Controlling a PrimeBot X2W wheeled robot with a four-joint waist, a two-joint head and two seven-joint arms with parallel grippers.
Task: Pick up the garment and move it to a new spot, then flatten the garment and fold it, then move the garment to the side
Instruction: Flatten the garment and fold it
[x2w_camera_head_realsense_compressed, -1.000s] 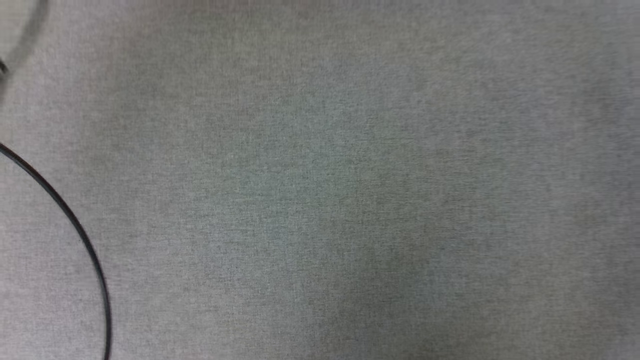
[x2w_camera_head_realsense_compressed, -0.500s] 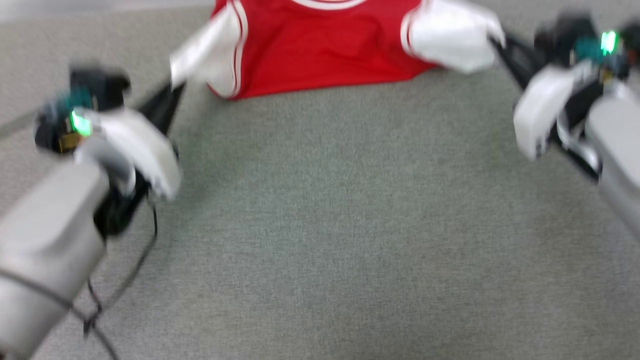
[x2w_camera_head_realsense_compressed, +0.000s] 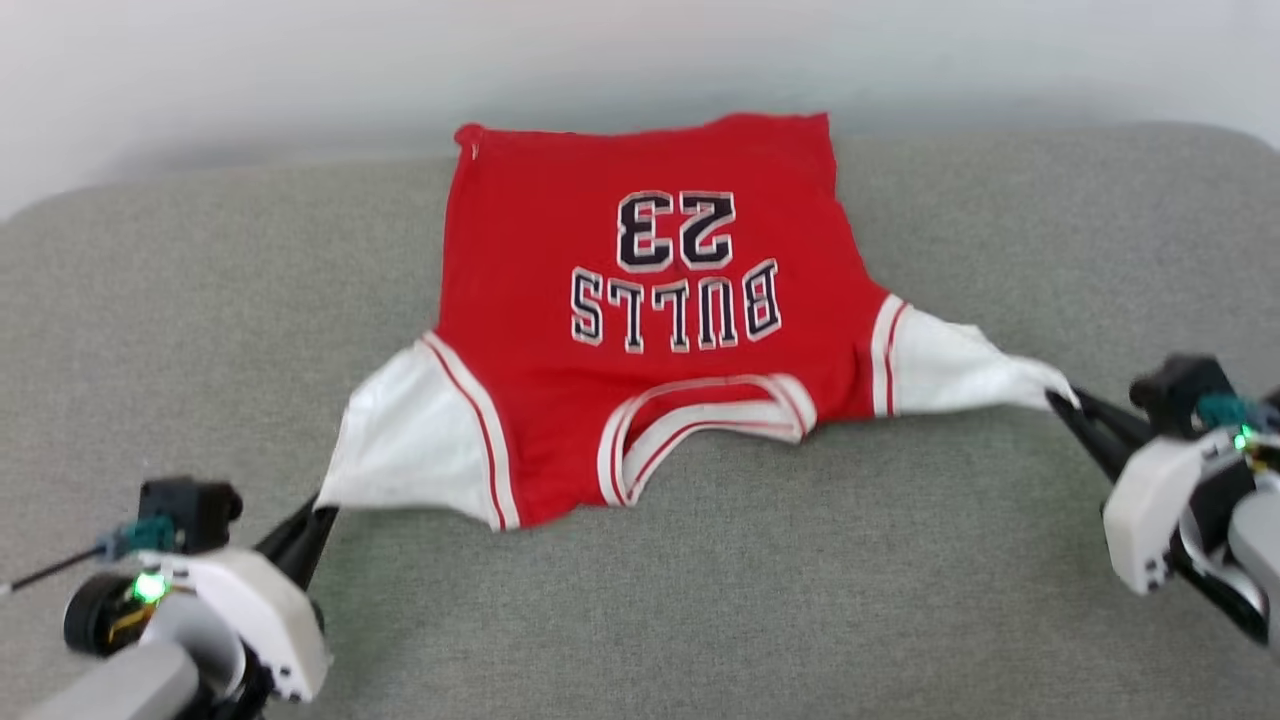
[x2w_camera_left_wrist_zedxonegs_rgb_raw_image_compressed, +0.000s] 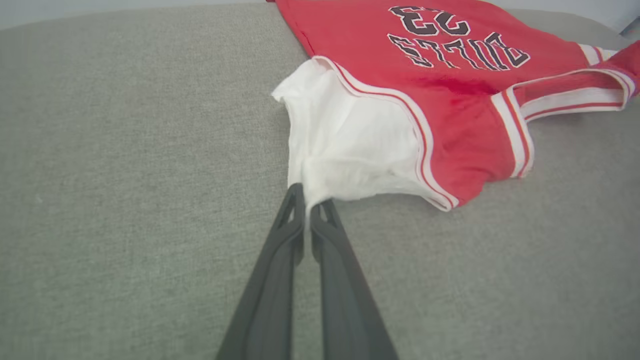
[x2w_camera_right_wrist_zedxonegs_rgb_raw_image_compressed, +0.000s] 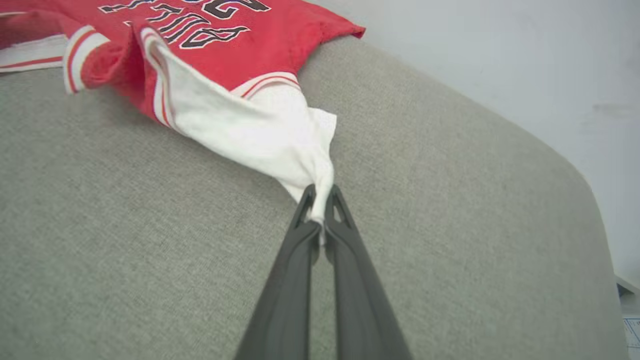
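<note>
Across the head view, one garment (x2w_camera_head_realsense_compressed: 640, 330) lies print-up on the grey cushion (x2w_camera_head_realsense_compressed: 700, 600). Its two white sleeves are each pinched at the tip, one by the left gripper (x2w_camera_head_realsense_compressed: 318, 515) and one by the right gripper (x2w_camera_head_realsense_compressed: 1062, 400), probably to stretch it flat. In the left wrist view, two fingers (x2w_camera_left_wrist_zedxonegs_rgb_raw_image_compressed: 282, 260) are clamped on the sleeve hem. In the right wrist view, two fingers (x2w_camera_right_wrist_zedxonegs_rgb_raw_image_compressed: 295, 270) are clamped on the other sleeve's bunched tip.

The left gripper (x2w_camera_head_realsense_compressed: 322, 515) and right gripper (x2w_camera_head_realsense_compressed: 1062, 402) share long dark tapered fingers (x2w_camera_left_wrist_zedxonegs_rgb_raw_image_compressed: 282, 260) with triangular cut-outs, glossy white shells (x2w_camera_head_realsense_compressed: 255, 610), black housings (x2w_camera_head_realsense_compressed: 190, 500), green lights (x2w_camera_head_realsense_compressed: 150, 587).
</note>
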